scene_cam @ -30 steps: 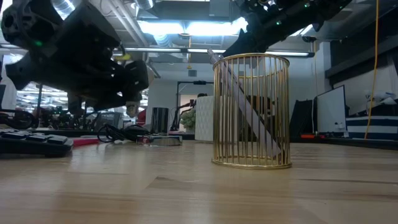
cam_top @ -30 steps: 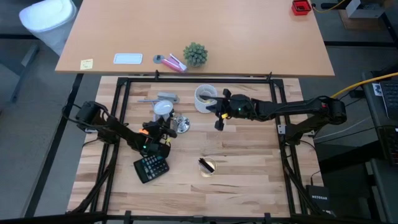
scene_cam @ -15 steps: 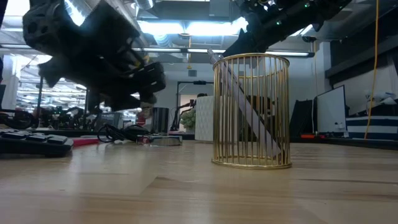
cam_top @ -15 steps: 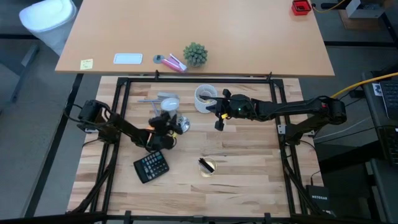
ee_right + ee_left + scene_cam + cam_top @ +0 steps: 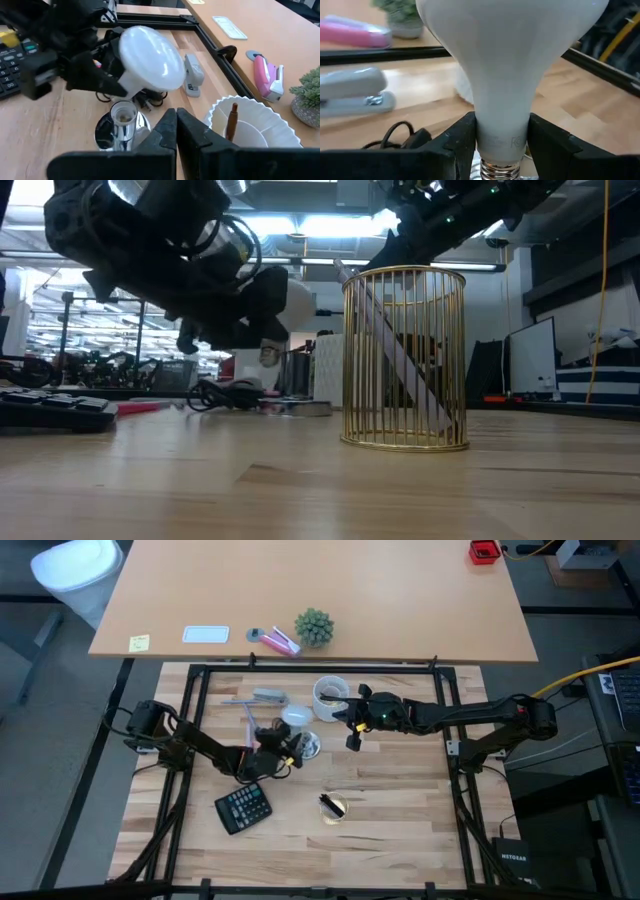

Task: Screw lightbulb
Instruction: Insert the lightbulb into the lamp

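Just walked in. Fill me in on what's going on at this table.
The left gripper is shut on the lightbulb, holding it in the air close to the silver socket, not yet threaded in. The right gripper is shut and empty, hanging near the white cup.

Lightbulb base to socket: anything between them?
Nothing. In the right wrist view the lightbulb, clamped in the left hand, hangs tilted just above the open silver socket, with only a bare gap between. The right hand waits nearby.

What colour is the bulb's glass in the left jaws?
White, on the pear-shaped lightbulb with grey metal screw base; the left wrist view shows it best.
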